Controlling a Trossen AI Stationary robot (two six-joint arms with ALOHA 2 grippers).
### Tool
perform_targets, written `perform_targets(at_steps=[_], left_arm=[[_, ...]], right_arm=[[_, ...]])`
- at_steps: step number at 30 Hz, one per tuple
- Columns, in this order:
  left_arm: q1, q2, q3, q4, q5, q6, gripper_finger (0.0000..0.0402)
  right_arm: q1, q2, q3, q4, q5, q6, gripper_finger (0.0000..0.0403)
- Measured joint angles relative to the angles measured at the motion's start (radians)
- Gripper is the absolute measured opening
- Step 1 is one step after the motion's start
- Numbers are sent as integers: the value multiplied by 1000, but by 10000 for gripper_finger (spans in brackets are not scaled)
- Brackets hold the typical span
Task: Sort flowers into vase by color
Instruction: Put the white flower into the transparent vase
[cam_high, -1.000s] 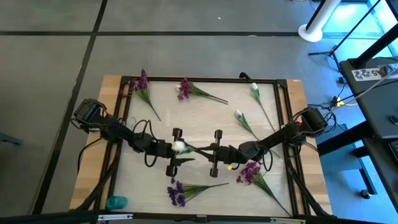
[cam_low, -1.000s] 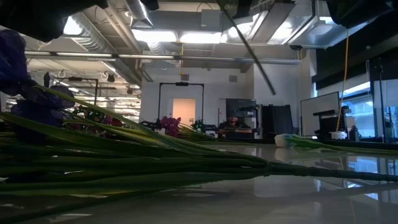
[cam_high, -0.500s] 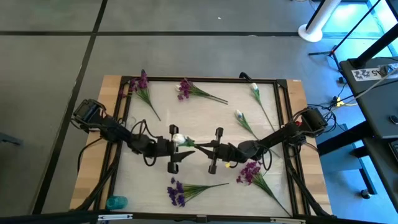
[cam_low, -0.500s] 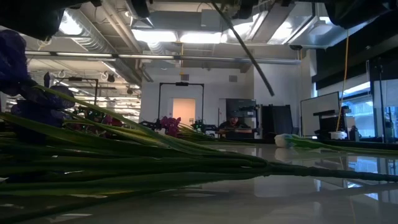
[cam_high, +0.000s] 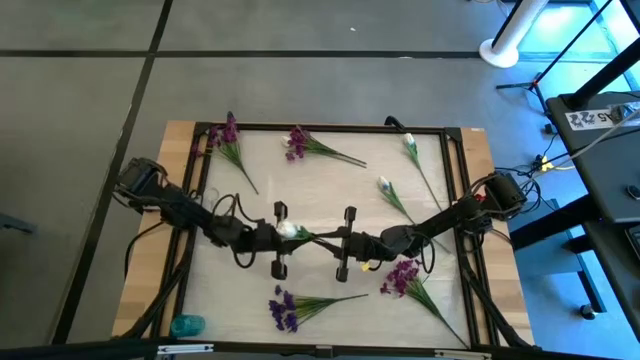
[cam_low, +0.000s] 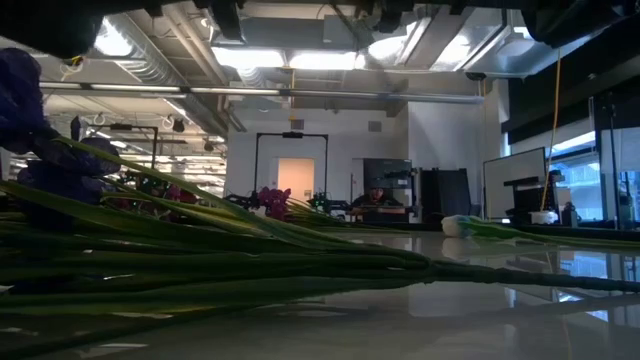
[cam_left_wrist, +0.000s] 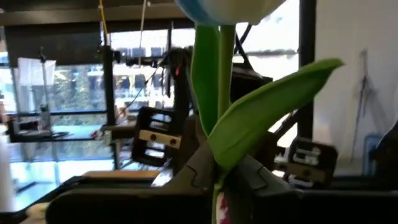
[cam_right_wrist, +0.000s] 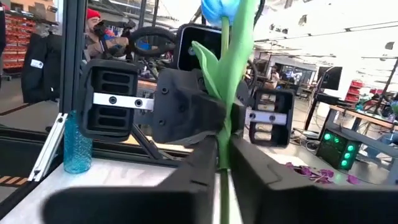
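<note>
Handover point, mid-table: your left gripper (cam_high: 292, 236) and right gripper (cam_high: 328, 240) face each other nose to nose above the table (cam_high: 330, 190), with one white flower (cam_right_wrist: 231, 68) spanning the short gap between them.

Left jaws: pressed together on that flower. In the left wrist view its stem and a broad leaf rise straight out from between them, and from above the pale bud sits back over their base.

Right jaws: the same stem runs through them in the right wrist view, but you cannot tell whether they pinch it or merely stand close either side of it.

Flower position: off the table surface and carried between the two sets of jaws. The bud end is toward the left jaws and the stem end toward the right.

Remaining stock, all lying flat and apart from both jaws:
- Behind the left jaws, toward the far edge, are two purple flowers (cam_high: 227, 133) (cam_high: 296, 142).
- Beyond the right jaws, toward the far right corner, are two white flowers (cam_high: 410, 143) (cam_high: 384, 186).
- Just beside the right gripper, on its near side, is a purple flower (cam_high: 402, 275).
- Below the gap between the jaws, near the front edge, is another purple flower (cam_high: 283, 310).

A teal vessel (cam_high: 186, 325) stands at the front left corner, well apart from both jaws.
</note>
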Motion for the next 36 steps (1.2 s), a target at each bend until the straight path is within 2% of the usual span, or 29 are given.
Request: perform_targets(at_steps=[5,9,11,13,17,18,19,27,30,33,34,36], left_arm=[[-22,-208,0,-351,-151,7,8],[-66,-411,0,-632,-293,15,7],[-90,-502,0,-765,-420,22,7],[-112,-596,6,-843,-590,92,7],[-146,-738,111,-856,-975,337,6],[-152,-762,142,-855,-1050,385,6],[-155,-783,167,-856,-1081,412,6],[-162,-861,197,-864,-1083,454,6],[-170,-861,214,-864,-1015,501,6],[-217,-876,217,-911,-847,448,6],[-239,-885,218,-979,-769,386,6],[-272,-910,219,-1179,-543,208,6]], right_arm=[[1,0,0,0,2,3,155],[1,0,0,-13,0,2,214],[1,0,0,-19,0,3,233],[1,0,0,-18,0,5,243],[0,0,0,-14,15,10,246],[0,0,0,-11,26,11,244],[0,0,0,-8,35,11,242],[0,-1,0,6,40,31,226],[1,-1,0,6,35,35,225],[1,-1,0,3,30,36,225],[1,-1,0,3,26,36,225],[1,-1,0,4,22,36,225]])
